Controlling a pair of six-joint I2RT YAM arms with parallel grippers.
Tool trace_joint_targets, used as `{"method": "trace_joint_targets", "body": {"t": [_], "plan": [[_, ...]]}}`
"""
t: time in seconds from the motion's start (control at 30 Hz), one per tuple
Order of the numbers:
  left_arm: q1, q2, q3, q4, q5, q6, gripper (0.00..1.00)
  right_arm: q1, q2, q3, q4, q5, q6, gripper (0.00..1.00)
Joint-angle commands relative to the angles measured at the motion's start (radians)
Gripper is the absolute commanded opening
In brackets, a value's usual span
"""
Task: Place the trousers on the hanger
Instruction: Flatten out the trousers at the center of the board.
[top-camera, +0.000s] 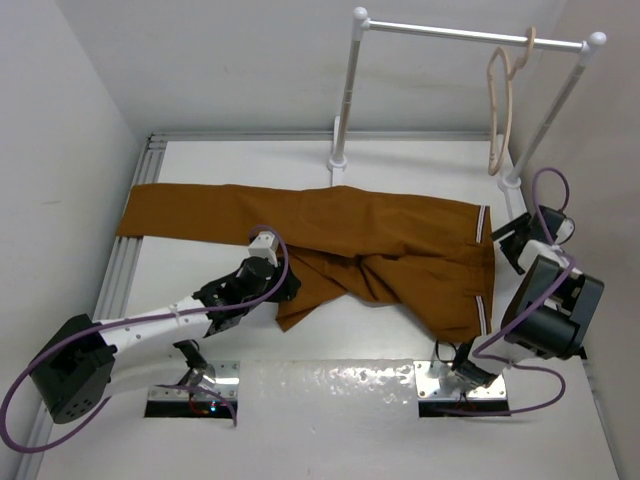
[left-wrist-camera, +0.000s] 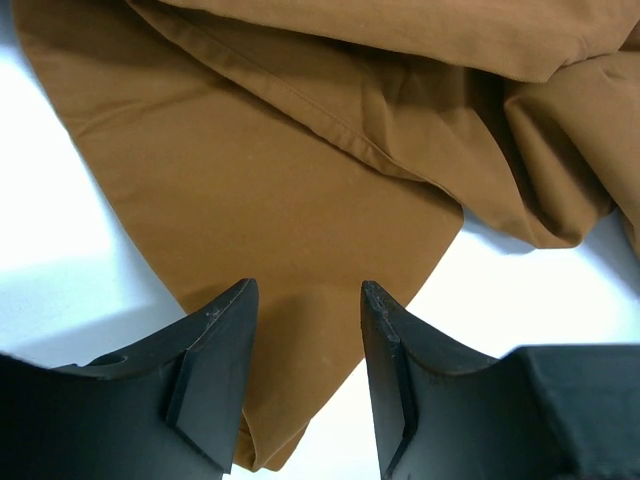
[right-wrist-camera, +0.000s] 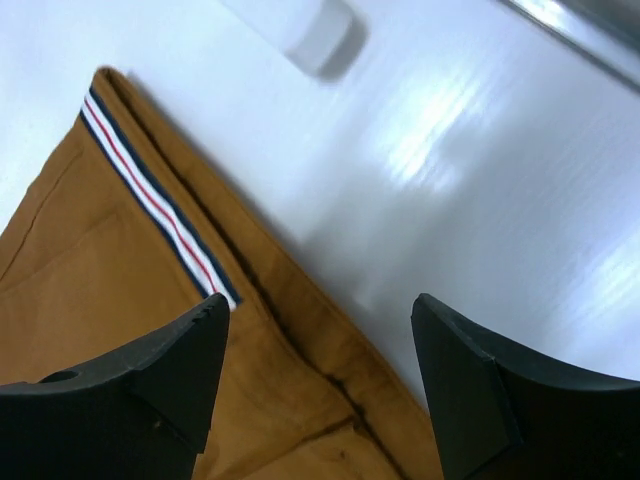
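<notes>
The tool (left-wrist-camera: 305, 295) stands with fingers apart over a pointed fold of the trousers (left-wrist-camera: 280, 170) that runs back between them. Creased cloth lies ahead and right, with white surface (left-wrist-camera: 60, 240) to the left.

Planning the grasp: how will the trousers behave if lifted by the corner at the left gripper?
Likely floppy: the trousers lie in soft folds, so a corner lift would probably leave the rest draping and dragging. Probably not slippery; the cloth looks matte and woven. They span much of the table, so the open left gripper alone likely can't control both legs.
</notes>
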Motion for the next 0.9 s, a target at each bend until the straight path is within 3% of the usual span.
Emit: {"method": "trace_joint_targets", "body": {"t": [0.0, 0.1, 0.3, 0.43, 0.57, 0.6, 0.63, 0.7, 0.8, 0.87], "plan": [[-0.006, -0.010, 0.001, 0.046, 0.016, 0.018, 0.43, 0.003, 0.078, 0.082, -0.017, 0.016, -0.056, 0.73], [-0.006, -0.002, 0.001, 0.050, 0.018, 0.021, 0.43, 0.003, 0.180, 0.121, -0.051, -0.089, -0.076, 0.71], [-0.006, 0.005, 0.006, 0.053, 0.018, 0.019, 0.43, 0.003, 0.178, 0.081, 0.018, -0.277, -0.029, 0.70], [-0.006, 0.005, 0.003, 0.055, 0.022, 0.018, 0.43, 0.003, 0.192, 0.075, 0.018, -0.301, -0.006, 0.67], [-0.006, -0.019, -0.002, 0.044, 0.004, 0.016, 0.43, 0.003, 0.203, 0.050, 0.057, -0.287, 0.027, 0.50], [-0.006, -0.025, 0.000, 0.040, -0.010, 0.016, 0.43, 0.003, 0.203, 0.046, 0.070, -0.282, 0.036, 0.39], [-0.006, -0.034, -0.002, 0.027, -0.021, 0.013, 0.43, 0.003, 0.198, 0.046, 0.086, -0.282, 0.047, 0.39], [-0.006, -0.044, -0.003, 0.017, -0.053, 0.012, 0.44, 0.003, 0.177, 0.023, 0.136, -0.281, 0.082, 0.13], [-0.006, -0.033, 0.000, -0.003, -0.076, 0.007, 0.45, 0.003, 0.133, 0.000, 0.230, -0.269, 0.137, 0.00], [-0.006, -0.012, 0.000, -0.016, -0.073, -0.001, 0.45, 0.001, 0.109, 0.007, 0.241, -0.247, 0.160, 0.00]]}}
